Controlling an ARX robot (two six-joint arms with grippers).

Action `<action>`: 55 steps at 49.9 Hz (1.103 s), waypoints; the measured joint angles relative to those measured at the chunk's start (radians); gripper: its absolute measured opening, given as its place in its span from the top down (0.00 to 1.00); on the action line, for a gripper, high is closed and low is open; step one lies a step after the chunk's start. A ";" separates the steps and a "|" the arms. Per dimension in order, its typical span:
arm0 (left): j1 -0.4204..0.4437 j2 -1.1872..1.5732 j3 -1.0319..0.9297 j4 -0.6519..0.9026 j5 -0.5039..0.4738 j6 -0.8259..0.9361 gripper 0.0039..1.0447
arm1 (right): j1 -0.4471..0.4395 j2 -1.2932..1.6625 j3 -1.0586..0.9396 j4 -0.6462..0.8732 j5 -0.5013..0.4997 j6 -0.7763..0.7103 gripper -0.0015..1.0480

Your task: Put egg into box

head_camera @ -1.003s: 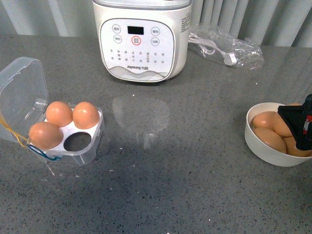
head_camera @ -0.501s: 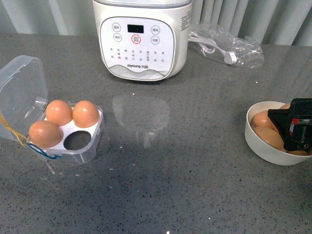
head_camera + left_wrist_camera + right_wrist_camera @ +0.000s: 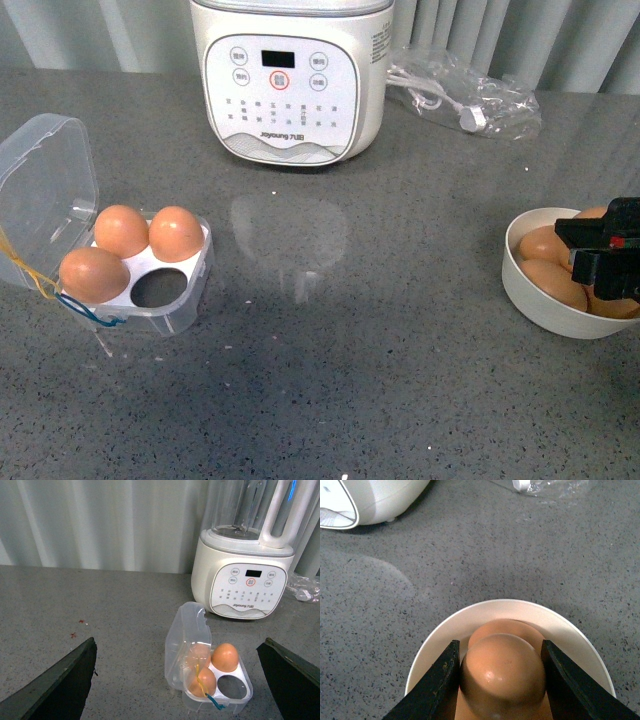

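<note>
We take the white appliance (image 3: 290, 80), at the back of the grey speckled countertop (image 3: 380, 380), as our marker. In the front view a round white bowl (image 3: 530, 298) sits forward of it and off to the right, holding several brown eggs (image 3: 545, 245). The right gripper (image 3: 605, 262) is down in that bowl. Its wrist view shows its two black fingers (image 3: 437, 685) pressed against either flank of the egg (image 3: 502, 677), so the claw is clamped on it. That egg sits over another egg (image 3: 512, 626) in the bowl (we cannot tell whether it is lifted clear of that one or resting on it).

The box (image 3: 150, 305) stands forward of the appliance and off to the left. Its clear lid (image 3: 45, 190) is thrown open on the side farther from the appliance. Three eggs (image 3: 120, 232) fill three of its holes. The empty hole (image 3: 160, 288) is in the row farther from the appliance.

The left gripper (image 3: 176, 645) shows only in its own wrist view. Its dark fingers (image 3: 65, 680) are spread wide with nothing between them, and it is well back from the box, with the appliance beyond.

A crumpled plastic bag (image 3: 465, 95) holding a white cable lies just beside the appliance, on the bowl's side.
</note>
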 joint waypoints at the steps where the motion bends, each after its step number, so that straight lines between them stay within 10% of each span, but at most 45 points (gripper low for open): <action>1: 0.000 0.000 0.000 0.000 0.000 0.000 0.06 | 0.002 -0.009 -0.002 0.004 0.000 0.000 0.61; 20: 0.000 0.000 0.000 0.000 0.000 0.000 0.06 | 0.108 -0.242 0.198 -0.178 -0.311 0.110 0.61; 55: 0.000 0.000 0.000 0.000 0.000 0.000 0.06 | 0.381 0.158 0.558 -0.380 -0.563 -0.094 0.61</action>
